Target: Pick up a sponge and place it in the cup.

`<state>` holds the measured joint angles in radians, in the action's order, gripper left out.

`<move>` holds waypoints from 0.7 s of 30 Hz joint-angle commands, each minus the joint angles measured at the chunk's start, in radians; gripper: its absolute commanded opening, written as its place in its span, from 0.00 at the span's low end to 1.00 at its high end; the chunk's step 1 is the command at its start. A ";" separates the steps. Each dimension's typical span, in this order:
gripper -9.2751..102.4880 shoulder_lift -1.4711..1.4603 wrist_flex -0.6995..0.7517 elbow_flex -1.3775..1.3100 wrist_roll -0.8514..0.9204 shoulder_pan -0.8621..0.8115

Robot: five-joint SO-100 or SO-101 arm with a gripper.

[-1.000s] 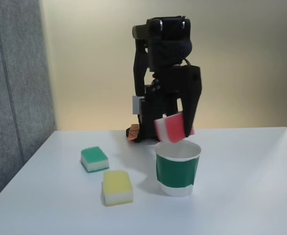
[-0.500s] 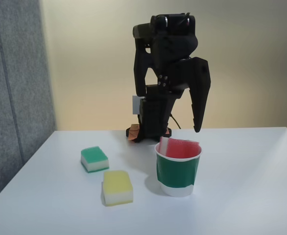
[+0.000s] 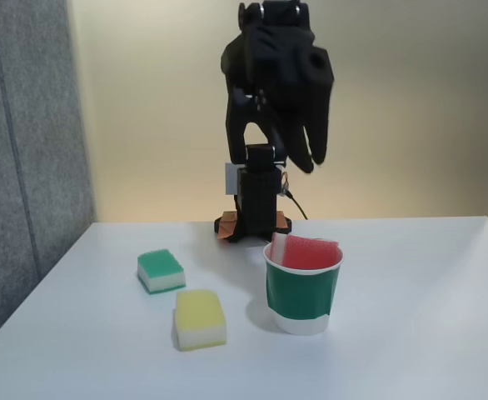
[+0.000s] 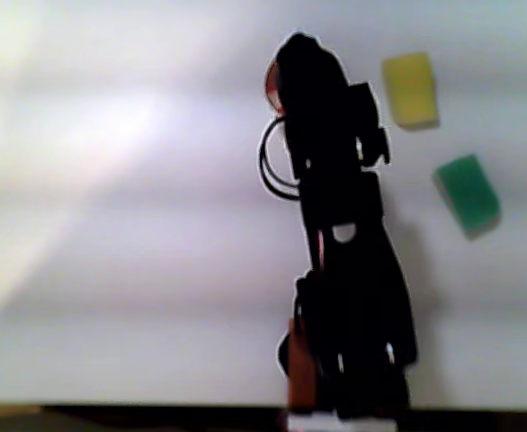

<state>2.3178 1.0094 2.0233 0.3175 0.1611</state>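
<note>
- green sponge [image 3: 161, 271] at left on white surface [image 3: 410, 333], yellow sponge [image 3: 200, 319] near it, closer to camera
- claw [image 3: 306, 154] raised well above cup [image 3: 303, 287], fingers nearly closed, holding nothing
- sponge [image 3: 304, 251] sits in cup, pink top sticking above rim

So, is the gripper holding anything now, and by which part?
Nothing is held. The gripper hangs raised above the cup, where the red sponge sits.
</note>
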 commanded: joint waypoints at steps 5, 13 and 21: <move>0.15 0.261 0.015 0.129 -0.043 -0.055; 0.08 0.494 0.032 0.288 -0.179 -0.161; 0.08 0.698 0.052 0.443 -0.264 -0.285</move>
<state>2.9590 1.0446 2.4467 0.0736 -0.0859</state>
